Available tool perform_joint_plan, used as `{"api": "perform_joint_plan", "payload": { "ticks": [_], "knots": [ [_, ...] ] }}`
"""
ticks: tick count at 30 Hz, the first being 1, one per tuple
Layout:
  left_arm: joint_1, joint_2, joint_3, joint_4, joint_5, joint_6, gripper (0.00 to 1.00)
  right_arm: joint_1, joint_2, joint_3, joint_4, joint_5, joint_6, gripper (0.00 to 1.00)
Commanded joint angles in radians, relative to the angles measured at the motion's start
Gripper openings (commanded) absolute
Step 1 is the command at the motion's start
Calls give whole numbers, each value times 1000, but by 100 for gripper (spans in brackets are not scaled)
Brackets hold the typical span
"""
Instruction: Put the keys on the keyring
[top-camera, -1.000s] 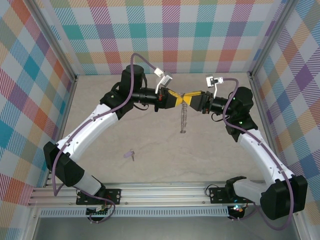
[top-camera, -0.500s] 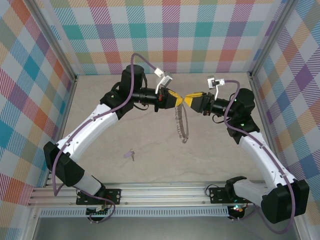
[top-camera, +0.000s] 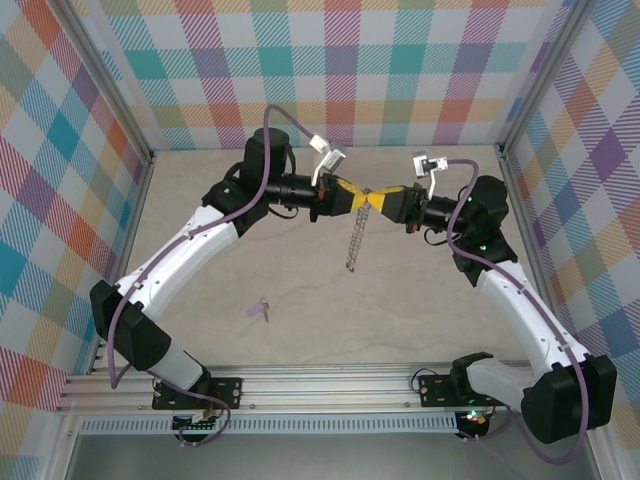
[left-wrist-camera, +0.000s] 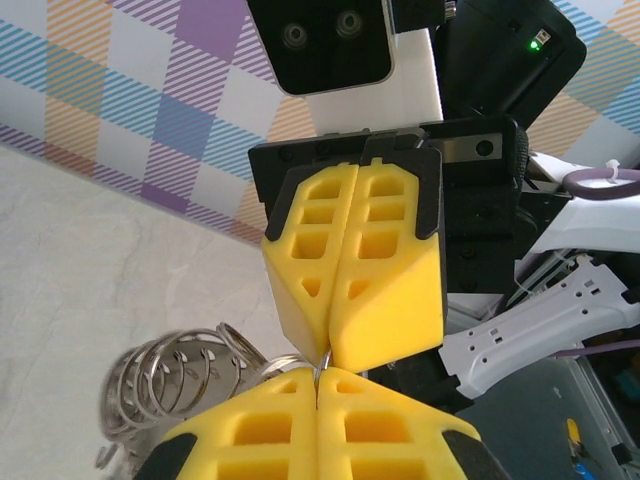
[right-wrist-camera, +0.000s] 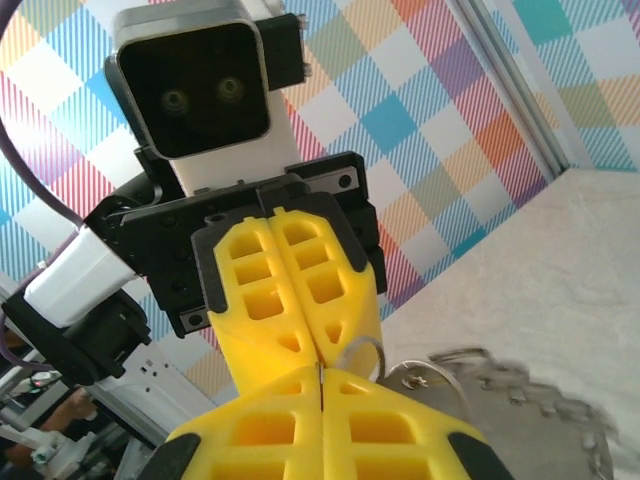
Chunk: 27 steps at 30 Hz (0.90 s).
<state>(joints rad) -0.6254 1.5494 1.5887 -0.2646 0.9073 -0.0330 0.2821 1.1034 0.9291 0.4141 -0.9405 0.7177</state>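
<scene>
The keyring (top-camera: 354, 240), a silvery chain of linked rings, hangs in the air as a narrow strand from the spot where both yellow-fingered grippers meet tip to tip. My left gripper (top-camera: 358, 198) is shut on its top end, and in the left wrist view a ring runs into the seam of my left gripper (left-wrist-camera: 320, 372) while the rest of the keyring (left-wrist-camera: 170, 385) dangles to the left. My right gripper (top-camera: 379, 199) is shut on the same end; in the right wrist view my right gripper (right-wrist-camera: 320, 370) pinches a ring of the keyring (right-wrist-camera: 500, 400). The tiny lilac key (top-camera: 263, 310) lies on the table, far from both grippers.
Checked walls (top-camera: 340, 70) close in the beige table (top-camera: 300, 260) on three sides. An aluminium rail (top-camera: 320, 385) with both arm bases runs along the near edge.
Half a second ago the grippers stood slightly apart with the chain spread into an open loop. They have come back together, and the chain now hangs as a narrow strand.
</scene>
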Motion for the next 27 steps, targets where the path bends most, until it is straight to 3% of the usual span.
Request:
{"api": "perform_joint_plan", "payload": {
  "ticks": [1, 3, 7, 10, 19, 27],
  "knots": [
    [3, -1, 39, 29, -1, -9, 0, 5, -3, -3, 31, 4, -16, 0],
    [6, -14, 24, 47, -69, -36, 6, 3, -10, -12, 26, 31, -29, 0],
    [45, -85, -90, 223, -197, -193, 36, -5, -11, -32, 71, 62, -16, 0],
    [69, -135, -178, 348, -229, -300, 43, -7, -11, -42, 118, 70, 4, 0],
    [62, -167, -310, 565, -185, -482, 42, -6, 5, -87, 375, 131, 121, 0],
    [4, -141, -328, 666, -190, -545, 38, -4, 62, -102, 569, 198, 248, 0]
  ]
}}
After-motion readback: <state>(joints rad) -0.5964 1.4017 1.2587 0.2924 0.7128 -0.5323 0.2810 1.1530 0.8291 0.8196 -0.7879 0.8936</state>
